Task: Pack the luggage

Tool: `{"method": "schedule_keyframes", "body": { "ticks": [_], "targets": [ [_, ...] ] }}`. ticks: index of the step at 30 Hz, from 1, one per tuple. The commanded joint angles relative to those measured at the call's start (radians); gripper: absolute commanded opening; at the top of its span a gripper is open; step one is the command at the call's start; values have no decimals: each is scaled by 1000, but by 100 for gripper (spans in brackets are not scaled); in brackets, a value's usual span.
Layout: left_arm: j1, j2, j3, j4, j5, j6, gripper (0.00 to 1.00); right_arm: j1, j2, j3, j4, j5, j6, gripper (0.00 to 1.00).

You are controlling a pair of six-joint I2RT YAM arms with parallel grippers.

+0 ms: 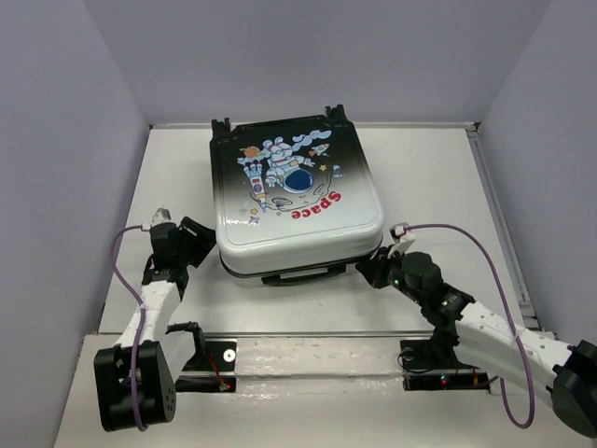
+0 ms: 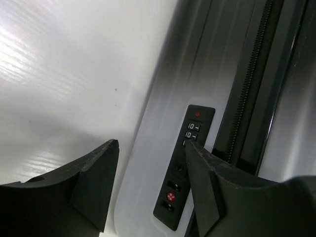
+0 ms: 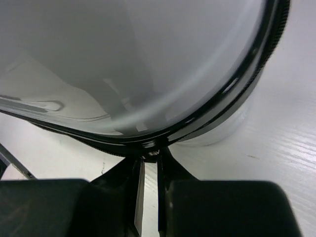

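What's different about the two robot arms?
The left black-and-white robot arm holds its jaws apart, gripping nothing; the right black-and-white robot arm has its jaws almost shut. The left jaws sit beside the combination lock on the white-to-black hard-shell suitcase; the right jaws meet its black zipper rim at a rounded corner. Both reach the suitcase's near end.

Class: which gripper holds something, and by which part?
The right gripper appears to pinch the luggage at its zip seam, near corner; the left gripper is open, holding nothing.
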Motion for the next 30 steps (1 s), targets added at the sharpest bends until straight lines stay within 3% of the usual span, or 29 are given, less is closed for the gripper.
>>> {"method": "schedule_keyframes", "body": {
  "ticks": [1,3,6,10,15,19,22,25,29,30],
  "targets": [
    [-209,-24,-76,112,27,-108,67,116,60,87,85,22,58,7],
    [-271,-22,-102,155,-3,-159,67,230,114,145,27,114,67,7],
    [-328,-10,-132,226,-33,-216,67,516,259,288,-114,348,93,7],
    [-392,-20,-129,237,-66,-257,65,690,520,485,-156,439,107,7],
    [-489,-60,-119,257,-120,-319,64,787,848,759,-98,412,32,7],
    [-555,-47,-79,252,-158,-302,63,836,956,868,-21,351,-38,7],
    [-587,-13,-53,232,-204,-276,63,836,976,838,123,329,-68,7],
    [-584,6,28,145,-253,-211,66,836,935,772,111,367,-28,7],
    [-482,-11,171,1,-292,-83,82,836,757,574,91,372,64,7],
    [-406,-11,202,-32,-266,-41,85,836,685,512,50,364,76,7]
  ]
}}
